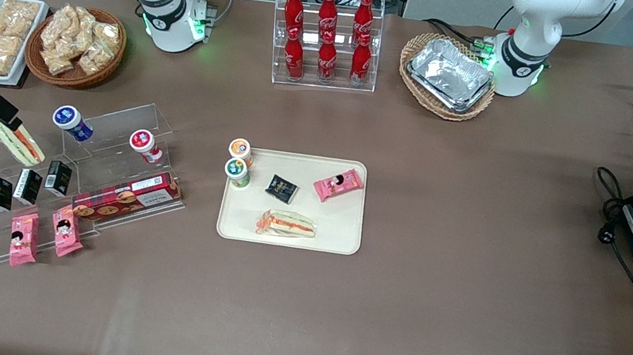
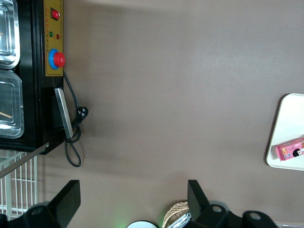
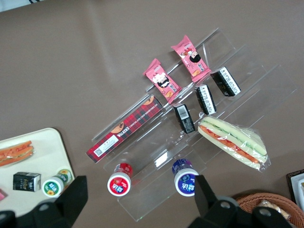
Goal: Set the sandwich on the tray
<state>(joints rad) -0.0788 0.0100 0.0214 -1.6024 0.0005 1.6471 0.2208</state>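
Note:
The sandwich (image 1: 286, 224), a clear-wrapped wedge of pale bread with one orange-red stripe, lies on the cream tray (image 1: 337, 226) near its front-camera edge. The right wrist view shows its end (image 3: 14, 153) on the tray's corner (image 3: 45, 145). My right gripper (image 1: 5, 116) hangs open and empty over the acrylic shelf at the working arm's end of the table, well away from the tray. In the wrist view the gripper (image 3: 140, 204) has its fingers wide apart above two small cups.
A second wrapped sandwich with green layers (image 1: 17, 141) lies on the acrylic shelf (image 1: 119, 125) just under the gripper. The tray also holds two cups (image 1: 239, 161), a black packet (image 1: 281, 188) and a pink snack (image 1: 338, 184). A cola rack (image 1: 327, 38) stands farther back.

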